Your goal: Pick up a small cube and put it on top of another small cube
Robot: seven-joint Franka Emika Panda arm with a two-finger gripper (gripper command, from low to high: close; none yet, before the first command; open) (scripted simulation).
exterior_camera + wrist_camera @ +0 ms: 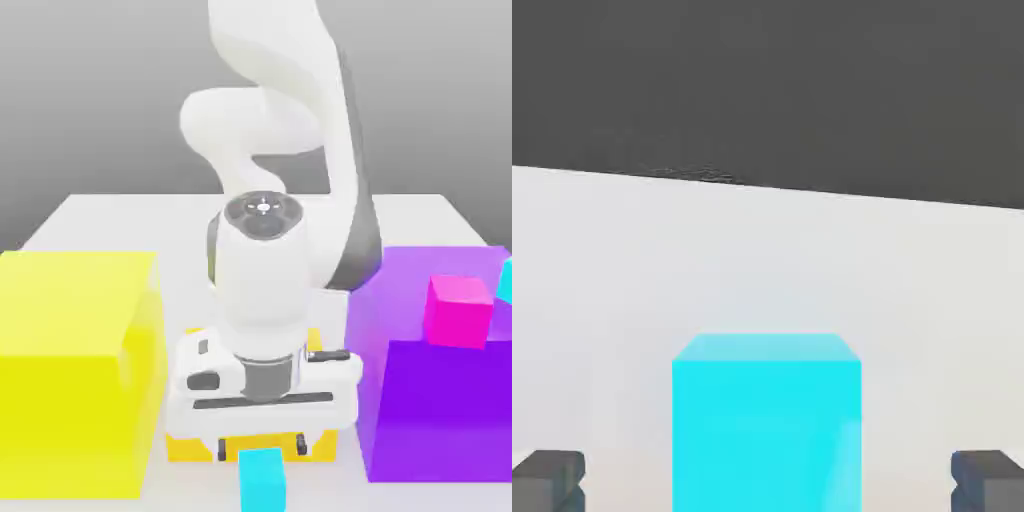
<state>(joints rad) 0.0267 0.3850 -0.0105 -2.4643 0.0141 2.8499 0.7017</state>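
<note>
small cyan cube: at the exterior view's bottom edge, in front of the hand, its lower part cut off by the frame (262,482); the hand view has it on the pale surface, its sides plain and bright.
jaws: released and wide apart, with nothing clasped — in the hand view the gripper (768,482) has one fingertip on each side of the cube, with a gap on both sides. Whether the tips are low enough to flank it, I cannot tell.
arm: white with dark joints (268,290), reaching down over the middle of the scene, the hand lying broad across it.
orange block: behind the hand and mostly hidden by it (185,448), its edges showing around the hand's white body.
yellow block: big, at the exterior view's left (70,400), well apart from the small cyan cube and cut by the frame.
purple block: big too, at the exterior view's right (440,415), likewise cut by the frame.
magenta cube: small, upright on the purple block (457,312).
second cyan piece: just beside the magenta one, at the very edge of the exterior view (506,281) (only a sliver, so its full shape is unclear).
table: pale and smooth, under the blocks (110,225); in the hand view its straight edge meets a dark area.
</note>
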